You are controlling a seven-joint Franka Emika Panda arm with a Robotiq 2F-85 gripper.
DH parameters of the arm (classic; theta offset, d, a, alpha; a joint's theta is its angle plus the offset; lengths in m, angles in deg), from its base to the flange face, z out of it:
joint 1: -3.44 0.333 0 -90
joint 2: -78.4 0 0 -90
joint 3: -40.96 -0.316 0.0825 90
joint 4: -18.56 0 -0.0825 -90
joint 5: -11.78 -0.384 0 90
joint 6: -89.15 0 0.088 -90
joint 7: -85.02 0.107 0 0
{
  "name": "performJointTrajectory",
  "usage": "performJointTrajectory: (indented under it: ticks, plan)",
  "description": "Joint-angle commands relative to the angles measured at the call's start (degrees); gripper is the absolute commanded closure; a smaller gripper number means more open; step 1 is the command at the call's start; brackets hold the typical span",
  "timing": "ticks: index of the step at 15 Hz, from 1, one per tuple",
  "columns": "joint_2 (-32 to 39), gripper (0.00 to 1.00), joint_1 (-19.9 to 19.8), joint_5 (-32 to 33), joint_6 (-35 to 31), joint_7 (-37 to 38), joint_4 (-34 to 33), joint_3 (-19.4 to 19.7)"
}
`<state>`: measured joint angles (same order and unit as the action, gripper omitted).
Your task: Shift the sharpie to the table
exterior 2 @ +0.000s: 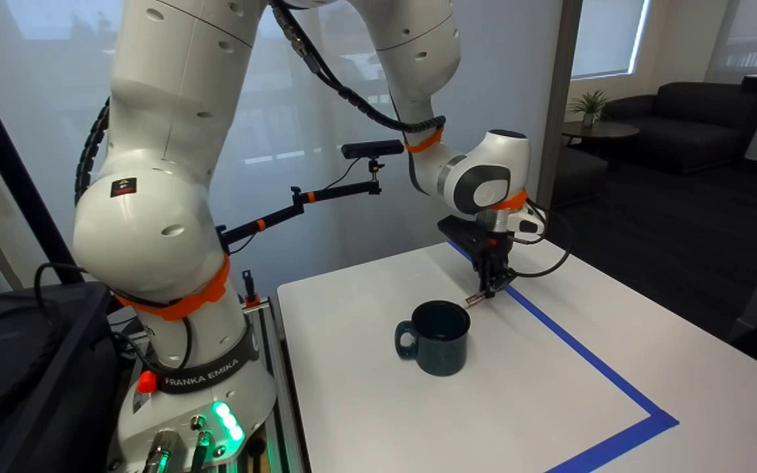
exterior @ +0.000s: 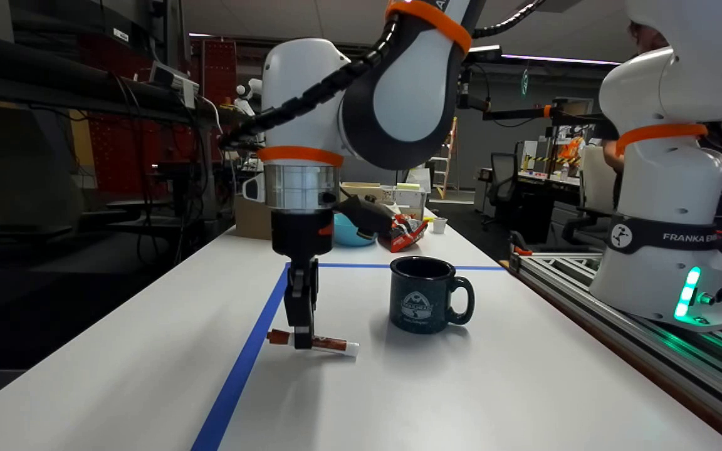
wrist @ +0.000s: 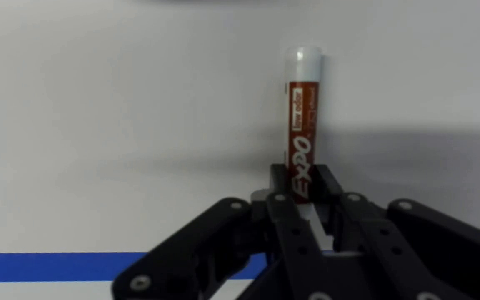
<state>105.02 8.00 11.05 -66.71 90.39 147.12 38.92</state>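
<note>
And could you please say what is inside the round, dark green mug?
Only the dark inner wall of the mug shows; its near side hides the bottom, so anything lying there would be unseen.

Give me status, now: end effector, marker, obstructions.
End effector shut on marker. Marker low at white table, contact unclear. Dark mug upright nearby, apart from marker; may block moves that way.

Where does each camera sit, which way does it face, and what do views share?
An exterior view: low above the table, facing along it; arm, base, jaws show.
An exterior view: raised near the base, facing down across the table, sofa beyond; same parts show.
Wrist view: wrist-mounted, facing down at the Expo marker; only the jaws show.
Both exterior views share the dark green mug; all three, the Expo marker.
</note>
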Motion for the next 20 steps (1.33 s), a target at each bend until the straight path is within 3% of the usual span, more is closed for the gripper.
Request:
performJointTrajectory:
  ticks: [1,8,9,15,20]
  plan:
    - [1.11,0.55,1.68,1.42,-1.66,1.41,-0.44,1.42]
    - [-3.11,0.03,4.03,2.24,-2.90,3.89,2.83,3.01]
    - [-3.97,0.00,4.25,2.40,-3.20,4.20,3.53,3.19]
    - [-12.11,0.00,5.49,4.29,-3.18,7.57,9.47,4.18]
    - [-23.75,0.00,3.28,1.44,-1.95,6.19,17.83,1.79]
